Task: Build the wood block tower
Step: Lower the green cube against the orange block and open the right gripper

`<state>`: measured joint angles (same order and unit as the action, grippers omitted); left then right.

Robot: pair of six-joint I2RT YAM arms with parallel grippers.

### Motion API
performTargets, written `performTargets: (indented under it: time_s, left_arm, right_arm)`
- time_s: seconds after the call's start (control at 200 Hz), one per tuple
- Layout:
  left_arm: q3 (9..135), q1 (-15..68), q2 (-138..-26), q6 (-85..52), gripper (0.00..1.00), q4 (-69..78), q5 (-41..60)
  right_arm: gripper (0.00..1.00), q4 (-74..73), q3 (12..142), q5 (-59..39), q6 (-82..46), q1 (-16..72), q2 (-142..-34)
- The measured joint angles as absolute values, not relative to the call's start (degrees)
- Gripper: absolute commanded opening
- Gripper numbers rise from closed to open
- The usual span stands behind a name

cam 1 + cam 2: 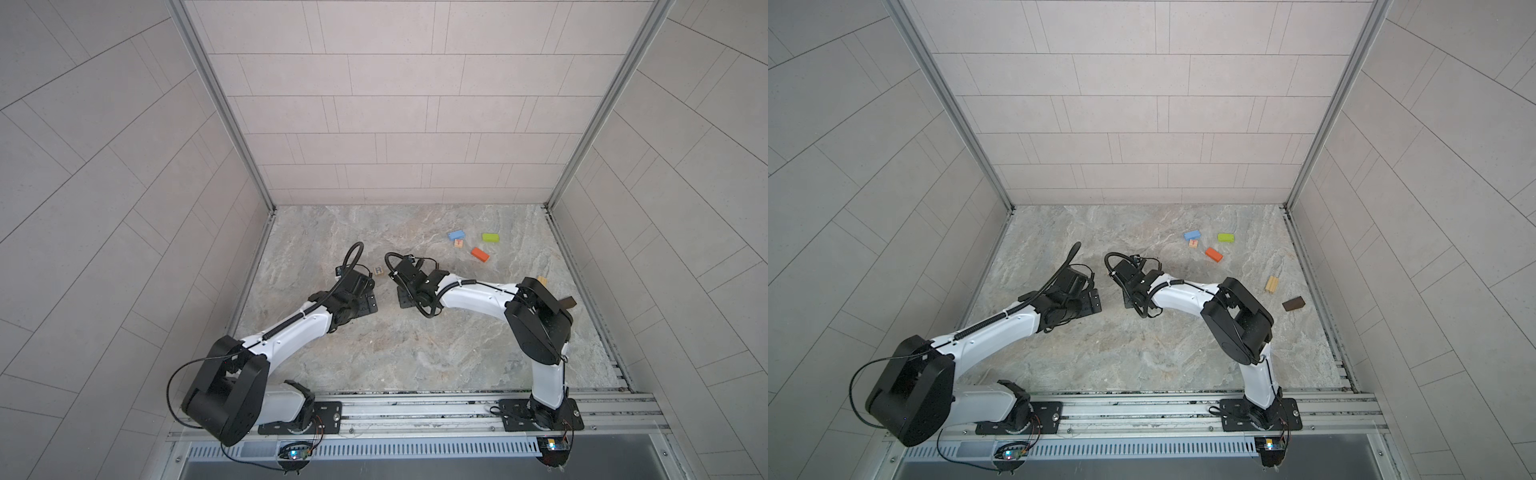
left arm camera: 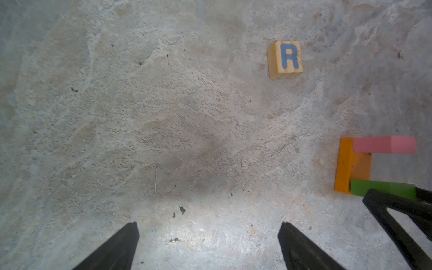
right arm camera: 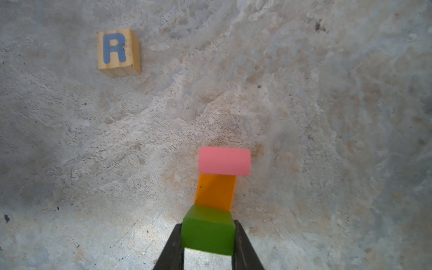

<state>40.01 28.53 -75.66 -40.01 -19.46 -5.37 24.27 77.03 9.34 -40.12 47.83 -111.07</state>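
Tower (image 2: 350,163) barely begun, most blocks unstacked
Right fingers (image 3: 173,245) clamp the green block (image 3: 208,230) at one end of the orange base (image 3: 216,190), pink block (image 3: 224,161) upright on the other; left fingers (image 2: 117,247) apart beside the base; R cube (image 3: 118,51) near it, lime block (image 1: 491,237) well apart

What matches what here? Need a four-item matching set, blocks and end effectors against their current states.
Items:
1. green block
2. pink block
3. R cube
4. left end effector

States:
A. open, holding nothing
B. alone on the table, touching no other block
C. gripped by the right end effector
D. resting on one end of the orange block, ungripped

Pairs: 1-C, 2-D, 3-B, 4-A
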Motion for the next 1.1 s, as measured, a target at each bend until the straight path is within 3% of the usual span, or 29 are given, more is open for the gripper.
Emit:
performTargets:
  time_s: [0.295, 0.65, 1.101]
  left_arm:
    - [39.83, 28.53, -75.9, -40.01, 1.0, -19.05, -5.37]
    - [39.81, 28.53, -75.96, -40.01, 1.0, -18.94, -5.3]
    - [40.53, 28.53, -74.63, -39.48, 1.0, -21.65, -4.75]
  right_arm:
    - [0.33, 24.25, 77.08, 9.47, -40.12, 47.83, -111.5]
    - [0.55, 24.64, 77.28, 9.41, -40.12, 47.83, -112.64]
    - [0.6, 26.57, 76.86, 9.23, -38.09, 47.77, -109.78]
